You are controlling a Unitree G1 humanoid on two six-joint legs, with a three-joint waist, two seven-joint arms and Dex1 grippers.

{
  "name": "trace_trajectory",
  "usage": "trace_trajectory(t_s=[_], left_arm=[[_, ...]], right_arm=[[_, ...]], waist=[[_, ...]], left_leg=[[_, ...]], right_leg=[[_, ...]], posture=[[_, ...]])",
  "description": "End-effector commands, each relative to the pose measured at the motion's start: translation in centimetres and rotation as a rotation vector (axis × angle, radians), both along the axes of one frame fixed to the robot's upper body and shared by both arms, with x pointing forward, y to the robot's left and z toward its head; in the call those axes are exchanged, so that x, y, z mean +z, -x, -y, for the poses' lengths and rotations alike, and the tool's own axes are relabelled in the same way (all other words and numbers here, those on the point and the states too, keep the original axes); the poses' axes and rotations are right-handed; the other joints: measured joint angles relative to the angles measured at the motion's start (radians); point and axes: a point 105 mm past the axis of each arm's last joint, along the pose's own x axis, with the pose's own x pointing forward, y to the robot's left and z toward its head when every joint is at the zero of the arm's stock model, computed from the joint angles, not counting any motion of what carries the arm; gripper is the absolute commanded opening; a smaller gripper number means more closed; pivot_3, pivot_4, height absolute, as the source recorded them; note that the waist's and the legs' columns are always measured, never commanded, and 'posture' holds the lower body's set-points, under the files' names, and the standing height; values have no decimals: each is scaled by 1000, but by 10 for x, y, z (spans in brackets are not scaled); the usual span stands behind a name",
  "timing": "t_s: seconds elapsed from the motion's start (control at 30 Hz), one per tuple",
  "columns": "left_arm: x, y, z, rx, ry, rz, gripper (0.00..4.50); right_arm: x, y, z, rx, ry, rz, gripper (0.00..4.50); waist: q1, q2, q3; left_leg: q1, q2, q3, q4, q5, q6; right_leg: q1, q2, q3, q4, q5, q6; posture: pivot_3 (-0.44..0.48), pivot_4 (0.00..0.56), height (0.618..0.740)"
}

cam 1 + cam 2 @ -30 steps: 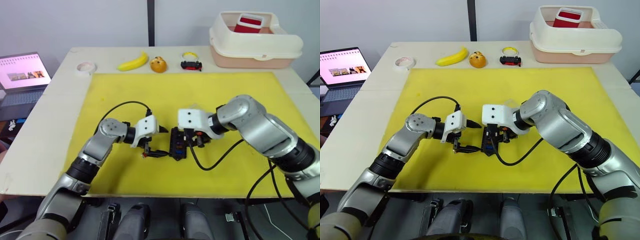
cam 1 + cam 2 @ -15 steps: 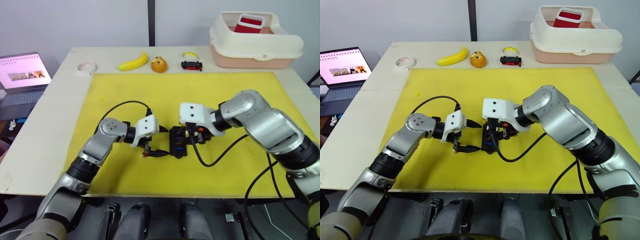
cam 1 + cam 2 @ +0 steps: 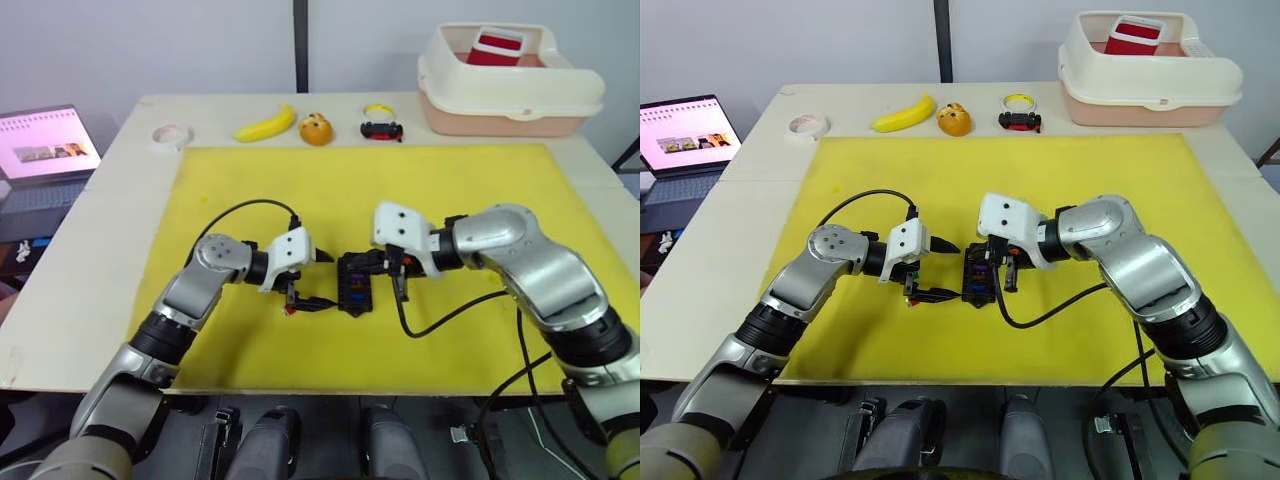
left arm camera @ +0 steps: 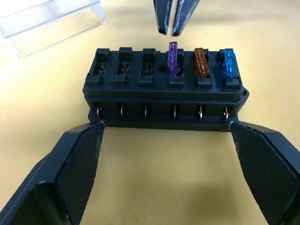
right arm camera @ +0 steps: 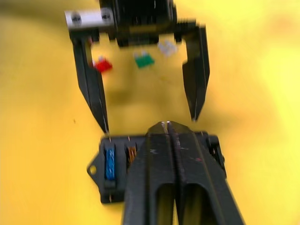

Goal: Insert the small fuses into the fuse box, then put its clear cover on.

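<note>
Yellow matting (image 3: 450,190) covers most of the table (image 3: 100,230), and the fuse box (image 3: 354,284) sits on it near the mat's middle, nearer the front edge than the back one. Three fuses stand in neighbouring slots at one end of the box: a purple fuse (image 4: 172,58), an orange fuse (image 4: 200,60) and a blue fuse (image 4: 228,63); the other three slots look empty. The left gripper (image 3: 318,282) rests low on the mat with its jaws spread wide, its fingertips (image 4: 79,159) reaching the box's ends. The right gripper (image 4: 169,23) hangs just above the purple fuse with its two fingers pressed together and nothing between them. Loose on the mat behind the left gripper lie a red fuse (image 5: 102,64), a green fuse (image 5: 143,60) and a pale fuse (image 5: 167,47). The clear cover (image 4: 51,21) lies on the mat near the box, on its right-arm side.
</note>
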Motion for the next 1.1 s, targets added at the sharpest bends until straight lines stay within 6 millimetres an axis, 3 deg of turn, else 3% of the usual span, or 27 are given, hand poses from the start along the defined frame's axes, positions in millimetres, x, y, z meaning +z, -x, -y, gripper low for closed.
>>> trace_trajectory(t_s=[0.03,0.37,0.7,1.1], left_arm=[[10,-1,-3,1,18,35,4500],[10,0,-2,-11,8,38,4500],[10,2,-2,-17,6,35,4500],[10,3,-1,-18,6,34,4500]], right_arm=[[8,0,-2,-21,-79,24,22],[-13,6,4,-58,-150,-85,22],[-2,2,8,-76,-234,-104,22],[-33,-2,13,-112,-185,-168,22]], waist=[[0,0,0],[1,0,0],[1,0,0],[0,0,0]], left_leg=[[0,0,0,0,0,0],[0,0,0,0,0,0],[0,0,0,0,0,0],[0,0,0,0,0,0]], right_leg=[[0,0,0,0,0,0],[0,0,0,0,0,0],[0,0,0,0,0,0],[0,0,0,0,0,0]], posture=[[0,150,740],[0,150,740],[0,150,740],[0,150,740]])
